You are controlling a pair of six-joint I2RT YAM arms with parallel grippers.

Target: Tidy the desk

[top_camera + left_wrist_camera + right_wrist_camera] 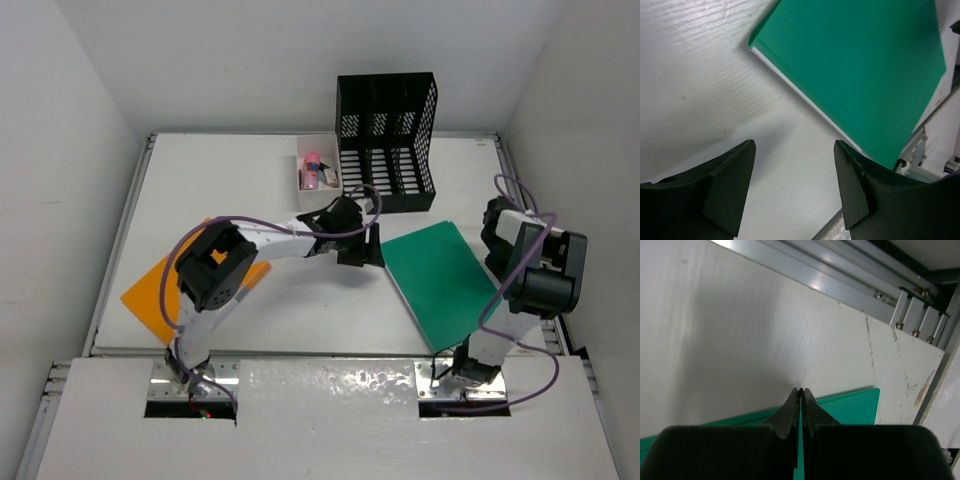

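Left tool point(794, 150) agape over white, metal-railed desk point(220, 180).

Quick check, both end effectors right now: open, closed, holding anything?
Left end effector: open, nothing between its fingers.
Right end effector: closed, fingertips pressed together, nothing gripped.

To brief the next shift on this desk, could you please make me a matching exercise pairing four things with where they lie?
Things:
1. green book
2. orange sheet
3. black mesh file organizer
4. small white box

Places:
A. far edge of the desk, middle
B. right side
C. near left part
D. directly left of the organizer

Pairs: 1-B, 2-C, 3-A, 4-D
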